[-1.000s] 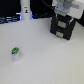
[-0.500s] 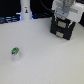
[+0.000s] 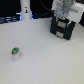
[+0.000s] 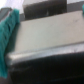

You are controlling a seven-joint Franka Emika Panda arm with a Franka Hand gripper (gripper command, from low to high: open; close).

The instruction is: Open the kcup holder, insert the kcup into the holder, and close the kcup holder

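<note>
The kcup [image 3: 15, 52], a small white pod with a green and dark top, stands alone on the white table towards the exterior view's left. At the back right of that view sits the kcup holder [image 3: 63, 29], a black boxy unit that looks closed. My gripper [image 3: 64, 18] hangs directly over it, close to its top. The wrist view is blurred: the holder's flat grey top [image 4: 47, 32] fills it. One teal finger [image 4: 7, 30] shows at one side and a sliver of the other [image 4: 80, 62] at the far side, set wide apart with nothing held.
A white bottle-like object [image 3: 25, 10] stands at the back of the table [image 3: 45, 60], with dark equipment behind it along the back edge.
The arm stays over the holder with hardly any visible shift. The kcup has not moved.
</note>
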